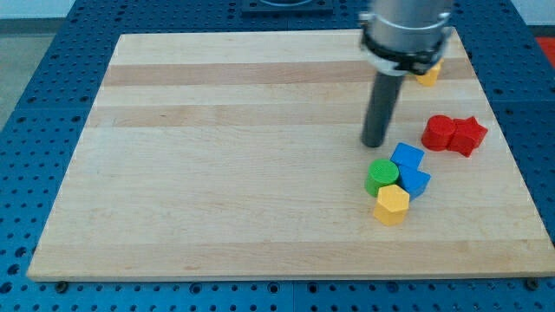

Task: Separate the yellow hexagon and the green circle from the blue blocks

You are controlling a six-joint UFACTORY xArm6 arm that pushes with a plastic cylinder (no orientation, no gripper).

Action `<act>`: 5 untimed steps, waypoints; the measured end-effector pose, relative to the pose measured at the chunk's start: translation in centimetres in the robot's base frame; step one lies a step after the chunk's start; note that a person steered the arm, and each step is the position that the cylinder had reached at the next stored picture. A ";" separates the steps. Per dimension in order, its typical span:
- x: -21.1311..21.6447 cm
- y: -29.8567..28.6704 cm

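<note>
A green circle [380,176] sits at the view's lower right, touching a yellow hexagon [392,204] just below it. Two blue blocks touch them on the right: a blue cube-like block [407,158] above and a second blue block [416,181] below it. All four form one tight cluster. My tip [374,143] rests on the board just above and left of the cluster, a short gap from the green circle and the upper blue block.
Two red blocks [454,133] lie touching each other to the right of my tip. A yellow block [427,74] sits near the top right, partly hidden behind the arm. The wooden board [217,156] lies on a blue perforated table.
</note>
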State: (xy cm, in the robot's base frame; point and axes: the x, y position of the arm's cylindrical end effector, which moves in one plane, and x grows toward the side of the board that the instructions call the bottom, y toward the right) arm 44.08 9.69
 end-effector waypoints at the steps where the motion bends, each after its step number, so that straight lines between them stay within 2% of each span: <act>1: 0.6 -1.8; 3: 3.6 -1.9; 5: 6.0 -5.8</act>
State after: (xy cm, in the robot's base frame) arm 50.10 3.93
